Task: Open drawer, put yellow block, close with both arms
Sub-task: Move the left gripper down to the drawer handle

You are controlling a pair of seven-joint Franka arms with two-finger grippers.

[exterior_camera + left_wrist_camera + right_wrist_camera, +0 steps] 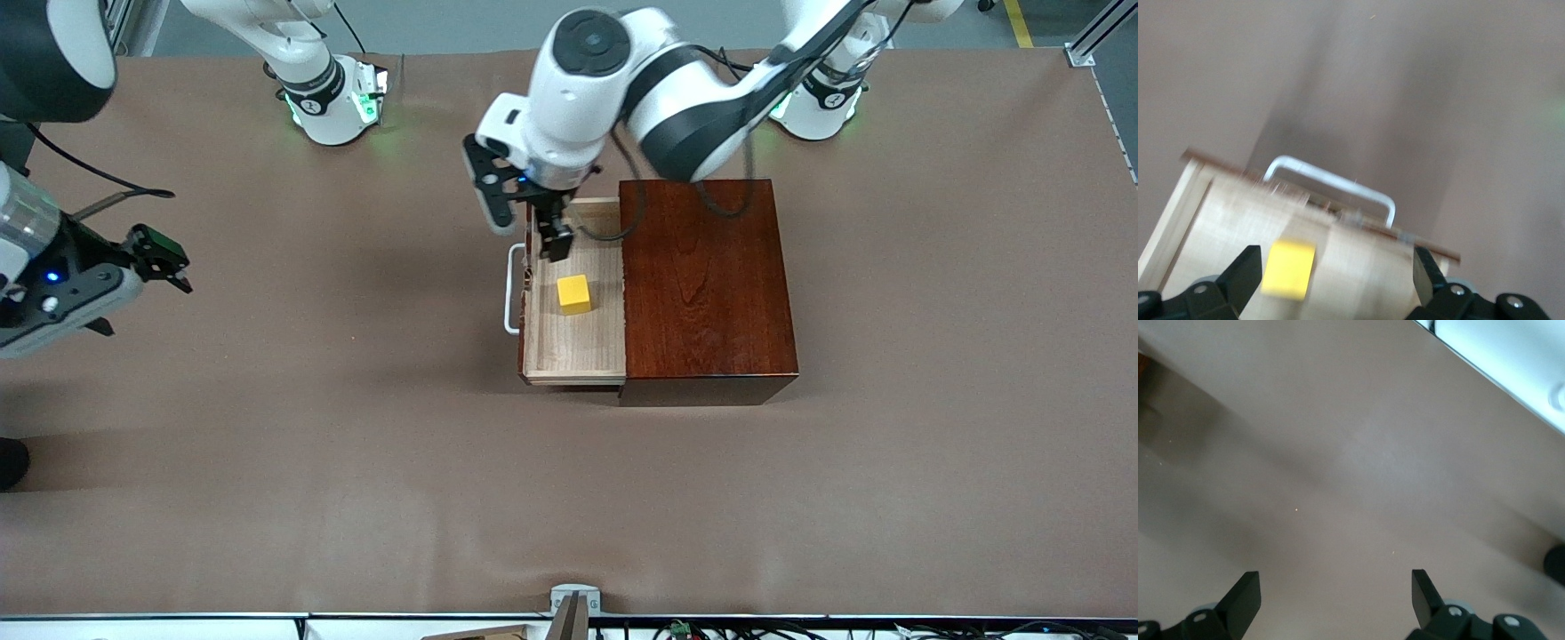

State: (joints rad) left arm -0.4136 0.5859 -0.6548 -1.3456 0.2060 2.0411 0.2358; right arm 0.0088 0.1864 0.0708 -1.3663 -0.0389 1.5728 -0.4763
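Even, fairly bright overhead light fills the front view, laying soft broad shadows on the brown table [889, 462] under the arms and a dull sheen on the wooden box [702, 276]. Green glow from the arm bases spills onto the table beside them. The left wrist view is smeared by motion blur, the yellow block [1289, 269] and drawer [1225, 220] edges streaked; the right wrist view is soft, dimmer, crossed by diffuse shadow bands.

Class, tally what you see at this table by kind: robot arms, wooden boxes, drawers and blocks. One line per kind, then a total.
Robot arms: 2, left arm and right arm
Wooden box: 1
Drawer, pulled open: 1
Yellow block, in the drawer: 1
Total: 5
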